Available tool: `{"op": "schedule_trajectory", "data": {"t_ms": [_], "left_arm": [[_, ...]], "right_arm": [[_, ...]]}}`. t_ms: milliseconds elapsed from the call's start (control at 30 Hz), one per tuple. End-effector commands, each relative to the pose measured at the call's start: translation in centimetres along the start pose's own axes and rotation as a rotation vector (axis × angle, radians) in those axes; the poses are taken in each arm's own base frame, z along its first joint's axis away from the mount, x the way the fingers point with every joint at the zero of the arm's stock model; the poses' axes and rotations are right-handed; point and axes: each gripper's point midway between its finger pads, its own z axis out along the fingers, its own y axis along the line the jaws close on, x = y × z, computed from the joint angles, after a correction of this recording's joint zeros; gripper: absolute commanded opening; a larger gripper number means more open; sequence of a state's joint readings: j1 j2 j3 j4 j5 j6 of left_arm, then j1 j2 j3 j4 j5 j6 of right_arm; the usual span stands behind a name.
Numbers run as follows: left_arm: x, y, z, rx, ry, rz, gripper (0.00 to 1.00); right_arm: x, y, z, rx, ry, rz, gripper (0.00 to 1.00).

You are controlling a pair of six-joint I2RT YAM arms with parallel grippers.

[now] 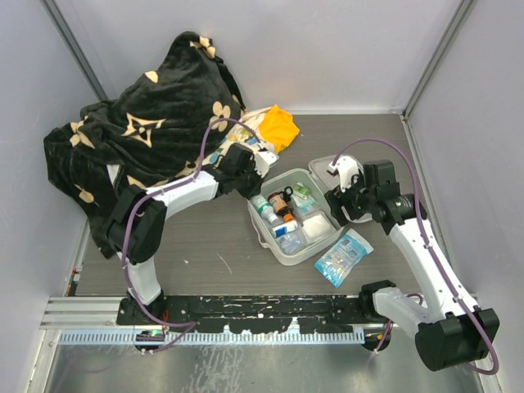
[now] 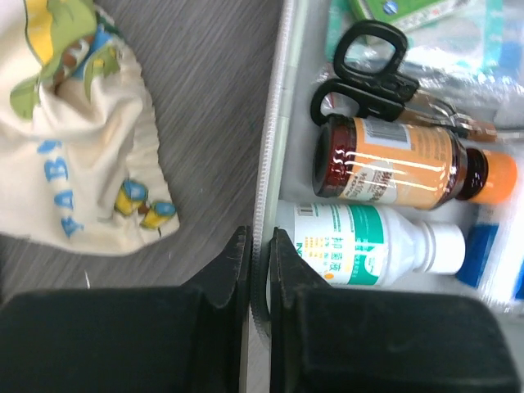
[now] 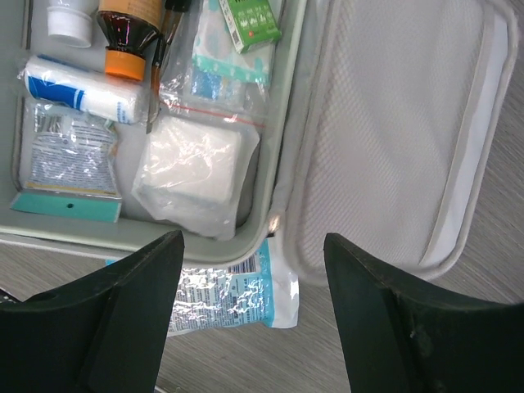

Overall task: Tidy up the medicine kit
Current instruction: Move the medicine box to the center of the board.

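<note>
Medicine kit rim is pinched by the left pincer; right pincer hovers spread above its hinge.

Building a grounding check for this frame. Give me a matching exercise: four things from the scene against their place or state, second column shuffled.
Things:
1. left gripper
2. right gripper
3. amber bottle
4. blue-and-white packet

Place or state:
A. lying on the table, outside the medicine kit
B. open, holding nothing
C. lying inside the medicine kit
D. shut on the medicine kit's rim

Pairs: 1-D, 2-B, 3-C, 4-A
</note>
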State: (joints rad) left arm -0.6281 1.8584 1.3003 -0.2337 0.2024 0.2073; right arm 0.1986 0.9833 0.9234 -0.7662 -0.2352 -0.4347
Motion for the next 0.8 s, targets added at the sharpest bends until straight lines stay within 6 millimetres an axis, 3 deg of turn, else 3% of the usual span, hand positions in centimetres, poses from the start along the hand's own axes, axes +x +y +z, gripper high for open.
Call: {"op": "schedule_trajectory", "data": {"t_ms": [0,167,267,467,767], "left_arm": [[0.5,3.6,-3.0,-0.172,-0.020,-0.069,0.01],[3.0,5.4,-5.4,-0.260,-0.008,-0.143,0.00],[4.6,5.4,-6.4,-0.268,0.010,-0.156,0.00],[7.0,4.6,-8.3,-0.272,0.049,-0.127,0.00],[9.5,4.0,-9.9,-0.278,0.087,-0.074,0.02]], "right_arm": [[-1.3,-0.7,-0.9,0.015,-0.004,-0.013,0.76],[0.1,-0.8,0.1,-0.002,0.062,-0.037,0.77],[1.3,-0.9,0.8,-0.014,0.113,-0.079,0.79],[5.5,-1.4,2.4,-0.053,0.260,-0.173,0.87],[12.4,-3.3,3.9,-0.126,0.428,-0.088,0.92]]}}
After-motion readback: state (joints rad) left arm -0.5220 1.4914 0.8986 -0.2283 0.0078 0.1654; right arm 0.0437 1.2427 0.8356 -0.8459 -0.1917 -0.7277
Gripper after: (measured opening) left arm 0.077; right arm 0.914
